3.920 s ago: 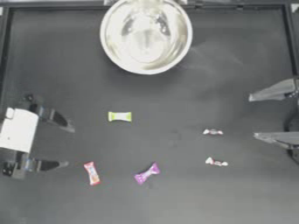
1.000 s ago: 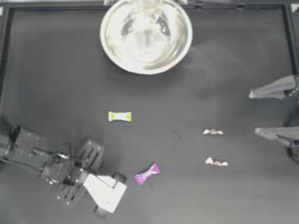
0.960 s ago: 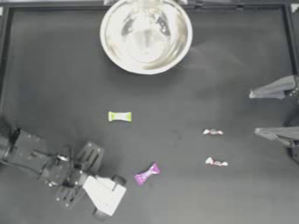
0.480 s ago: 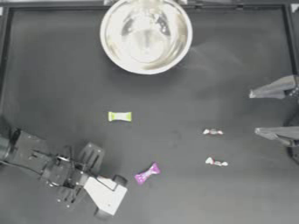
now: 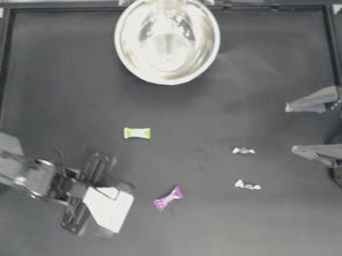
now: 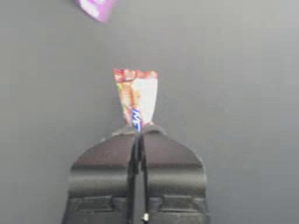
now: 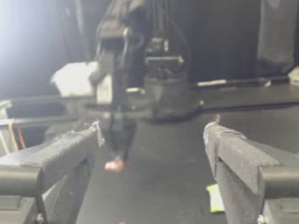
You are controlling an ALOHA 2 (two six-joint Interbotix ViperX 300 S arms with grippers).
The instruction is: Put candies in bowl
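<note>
Red-pink candy [image 6: 137, 97]: gripped around its narrow middle between the closed jaws of the left gripper [image 6: 137, 130]. Its long axis runs in line with the jaws, far end pointing straight away from the gripper and flaring wider at the tip. From above, the candy is hidden beneath the left arm's wrist, which sits at the lower left of the table [image 5: 267, 75]. The right wrist view shows the same candy [image 7: 115, 165] at the tip of the distant left gripper [image 7: 116, 162]; whether it touches the table cannot be told.

Purple-magenta candy [image 5: 167, 198]: lies on the table just beside the left wrist, long axis diagonal.

Yellow-green candy [image 5: 137, 132]: lies near the table's middle, long axis left-right.

Two white red-specked candies [image 5: 243, 150] [image 5: 247, 185]: lie right of centre, one above the other, apart.

Bowl [image 5: 200, 60]: stands at the top centre, well apart from all candies.

Right gripper [image 5: 308, 127]: at the right edge, jaws spread wide, holding nothing.
</note>
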